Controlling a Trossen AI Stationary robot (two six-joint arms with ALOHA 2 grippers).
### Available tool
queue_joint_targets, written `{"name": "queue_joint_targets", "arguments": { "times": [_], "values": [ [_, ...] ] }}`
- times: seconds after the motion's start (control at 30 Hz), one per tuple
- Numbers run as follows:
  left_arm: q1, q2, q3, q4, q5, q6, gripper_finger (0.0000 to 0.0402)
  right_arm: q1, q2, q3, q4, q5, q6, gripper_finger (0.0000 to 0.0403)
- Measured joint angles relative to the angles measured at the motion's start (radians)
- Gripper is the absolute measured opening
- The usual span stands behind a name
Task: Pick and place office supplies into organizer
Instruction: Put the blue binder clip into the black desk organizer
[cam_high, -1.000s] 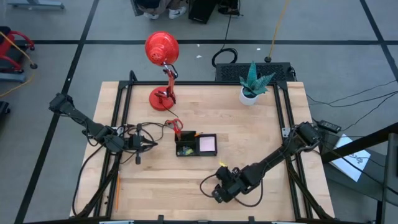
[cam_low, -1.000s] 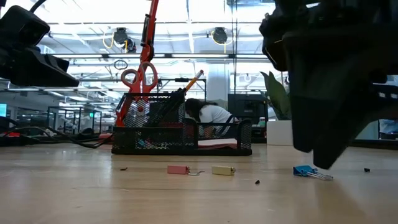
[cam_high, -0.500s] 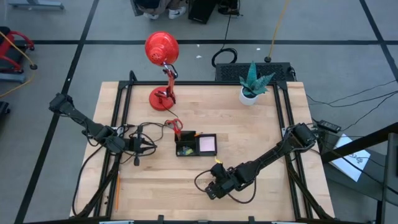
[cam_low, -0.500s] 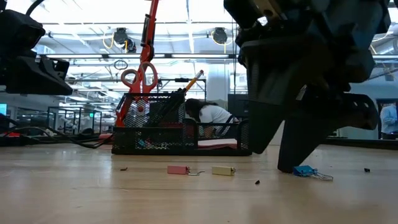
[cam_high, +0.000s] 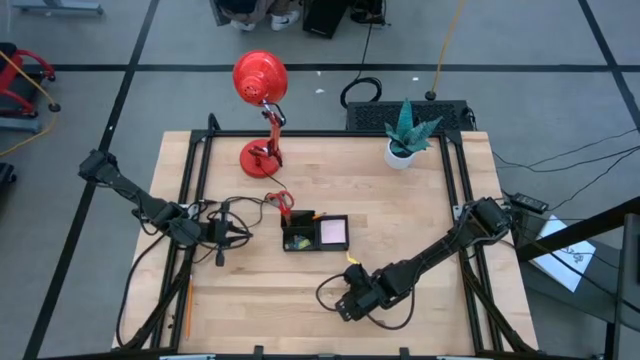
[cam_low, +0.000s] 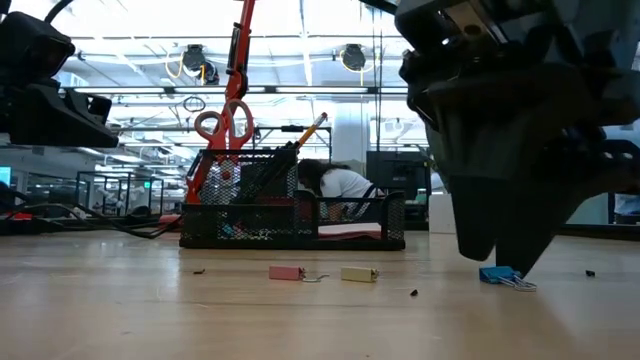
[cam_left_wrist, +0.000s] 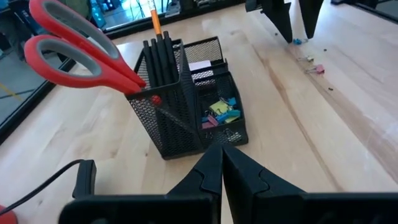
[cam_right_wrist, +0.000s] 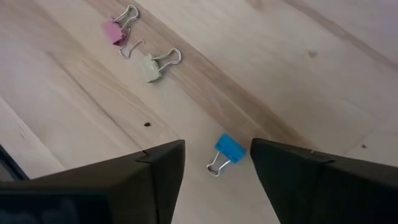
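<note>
The wooden table (cam_high: 400, 220) carries a black organizer (cam_high: 315, 233) near its middle. Behind the organizer stand a red lamp (cam_high: 262, 155) and, off to one side, a potted plant (cam_high: 405, 135). In front of the organizer lie pink (cam_right_wrist: 113, 32), yellow-green (cam_right_wrist: 149, 69) and blue (cam_right_wrist: 229, 149) clips, apart from one another.

Two dark, multi-jointed arms with looping black cables; each ends in matte black, wedge-shaped fingers (cam_right_wrist: 155, 174).
</note>
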Motion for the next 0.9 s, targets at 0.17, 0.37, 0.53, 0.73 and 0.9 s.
{"name": "queue_joint_targets", "arguments": {
  "times": [0.17,0.37,0.53,0.73,0.9],
  "values": [
    [0.000,0.000,0.000,0.000,0.008,-0.023,0.0019,0.010,0.000,0.000,-0.013,-0.005,0.041,0.0176],
    [0.000,0.000,0.000,-0.001,0.043,-0.023,0.0019,0.014,0.000,-0.001,0.008,-0.003,0.050,0.0168],
    [0.000,0.000,0.000,-0.001,0.043,-0.019,0.0019,0.004,0.018,-0.001,0.038,-0.010,0.023,0.0161],
    [0.000,0.000,0.000,-0.002,0.043,-0.018,0.0019,0.002,0.039,-0.001,0.046,-0.014,0.003,0.0155],
    [0.000,0.000,0.000,-0.003,0.043,-0.018,0.0019,0.002,0.040,-0.002,0.034,-0.013,-0.004,0.0155]
  ]
}}
